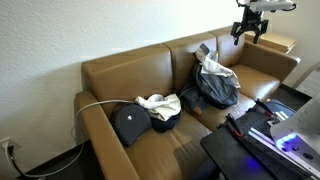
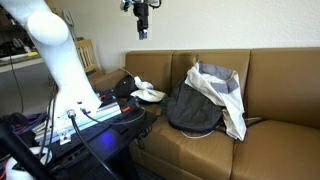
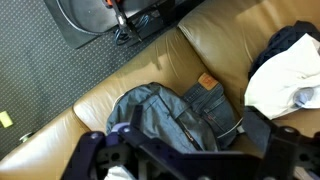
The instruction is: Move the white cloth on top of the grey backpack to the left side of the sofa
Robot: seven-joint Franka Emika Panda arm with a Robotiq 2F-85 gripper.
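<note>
A grey backpack [image 1: 218, 88] stands on the middle seat of the brown sofa [image 1: 120, 75]; it also shows in an exterior view [image 2: 192, 108]. A white cloth [image 1: 212, 68] is draped over its top and side [image 2: 226, 92]. My gripper [image 1: 247, 30] hangs high above the sofa back, well clear of the backpack, and also shows in an exterior view [image 2: 143, 18]. In the wrist view the gripper [image 3: 185, 160] is open and empty above the backpack [image 3: 160, 110]. The cloth on it is mostly hidden by the fingers.
A black bag [image 1: 135, 122] with another white cloth [image 1: 158, 103] lies on the left seat; that cloth shows in the wrist view [image 3: 285, 75]. A white cable [image 1: 95, 104] runs over the sofa arm. A table with equipment [image 1: 265, 130] stands in front.
</note>
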